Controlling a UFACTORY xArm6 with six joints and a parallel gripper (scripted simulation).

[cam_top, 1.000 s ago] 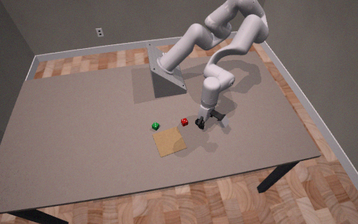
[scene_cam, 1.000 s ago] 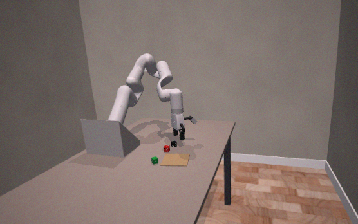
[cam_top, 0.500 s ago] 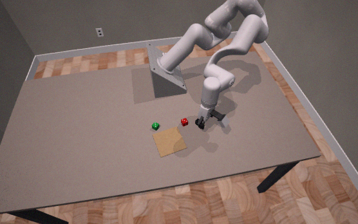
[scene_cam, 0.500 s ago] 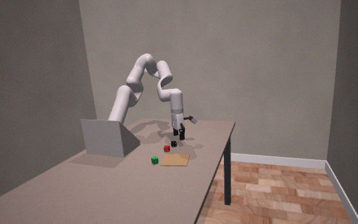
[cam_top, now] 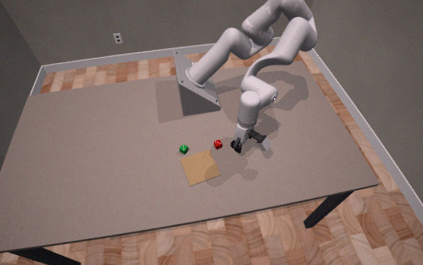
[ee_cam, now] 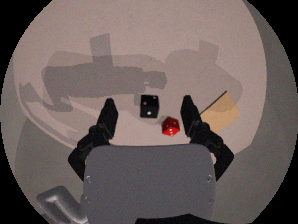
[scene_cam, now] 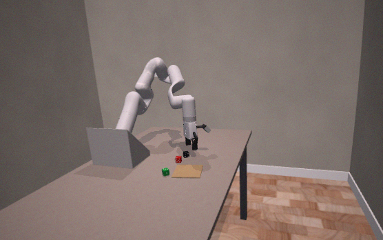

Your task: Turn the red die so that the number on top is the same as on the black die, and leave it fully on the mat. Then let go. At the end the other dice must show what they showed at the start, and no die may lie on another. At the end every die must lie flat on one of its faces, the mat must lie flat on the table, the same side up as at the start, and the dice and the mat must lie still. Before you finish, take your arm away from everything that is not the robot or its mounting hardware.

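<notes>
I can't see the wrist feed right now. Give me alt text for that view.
The open, empty pincer hangs above the grey table, with the black die between its fingertips and well below them. The red die lies on the table by the right-hand finger, off the tan mat, whose corner shows beyond that finger.

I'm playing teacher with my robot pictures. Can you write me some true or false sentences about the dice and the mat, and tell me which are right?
1. The red die lies on the mat. False: it sits on the table, beside the mat.
2. The gripper is open and holds nothing. True.
3. The green die is stacked on the black die. False: they lie apart.
4. Nothing lies on the mat. True.
5. The gripper hangs above the green die. False: it is near the black die.
</notes>
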